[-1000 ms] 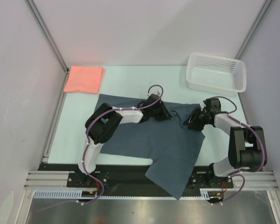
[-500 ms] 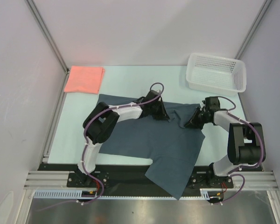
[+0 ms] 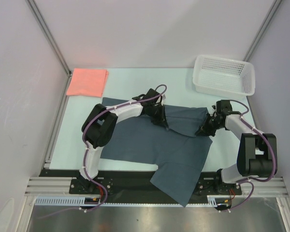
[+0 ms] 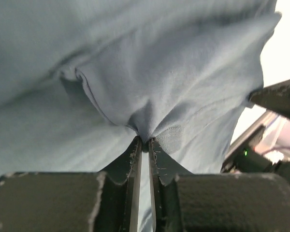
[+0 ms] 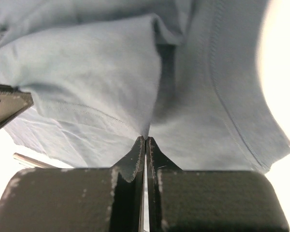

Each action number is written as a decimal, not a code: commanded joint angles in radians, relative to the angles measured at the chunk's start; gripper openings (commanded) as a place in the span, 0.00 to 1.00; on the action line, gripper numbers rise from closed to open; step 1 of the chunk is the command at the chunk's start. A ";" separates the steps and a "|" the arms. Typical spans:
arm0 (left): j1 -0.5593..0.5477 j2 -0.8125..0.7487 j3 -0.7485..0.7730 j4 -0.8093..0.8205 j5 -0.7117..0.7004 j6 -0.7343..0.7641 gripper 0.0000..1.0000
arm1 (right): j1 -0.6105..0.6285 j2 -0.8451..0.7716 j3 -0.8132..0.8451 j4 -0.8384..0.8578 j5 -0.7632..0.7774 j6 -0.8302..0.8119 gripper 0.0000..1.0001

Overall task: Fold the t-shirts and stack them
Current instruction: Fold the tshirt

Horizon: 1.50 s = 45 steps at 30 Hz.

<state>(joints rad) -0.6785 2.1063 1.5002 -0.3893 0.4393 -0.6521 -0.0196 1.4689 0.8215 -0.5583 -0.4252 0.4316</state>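
**Slate-blue t-shirt (image 3: 150,145) pinched at two points on a pale green tabletop (image 3: 77,135)**

The slate-blue t-shirt is spread over the middle of the tabletop, and one near corner is draped across the black base rail (image 3: 130,180) at the front edge. A fold of its cloth is clamped between the fingers of the left tool (image 4: 145,141) close to the shirt's far edge. A second fold is clamped by the right tool (image 5: 145,138) at the shirt's right edge, and the fabric between the two is creased. The salmon-pink t-shirt (image 3: 88,81) is laid as a folded rectangle in the far left corner, well apart. A white mesh basket (image 3: 199,77) is set in the far right corner. The tabletop is enclosed by plain pale walls (image 3: 150,34) joined by aluminium posts (image 3: 47,36).
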 commanded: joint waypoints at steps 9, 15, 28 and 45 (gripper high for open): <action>-0.003 -0.031 0.038 -0.160 0.116 0.104 0.15 | -0.036 -0.010 0.036 -0.129 -0.032 -0.102 0.00; -0.001 -0.011 0.074 -0.224 0.102 0.135 0.15 | -0.036 -0.035 0.022 -0.124 -0.018 -0.077 0.00; -0.006 -0.038 0.061 -0.260 0.064 0.149 0.11 | -0.036 -0.022 -0.001 -0.143 0.016 -0.082 0.00; 0.414 -0.483 -0.179 -0.120 -0.125 0.120 0.32 | -0.039 -0.176 0.139 -0.027 0.310 0.007 0.66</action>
<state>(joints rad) -0.2890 1.6569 1.3621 -0.5587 0.3603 -0.4965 -0.0505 1.2839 0.9104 -0.7017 -0.2043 0.4271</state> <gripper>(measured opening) 0.298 0.615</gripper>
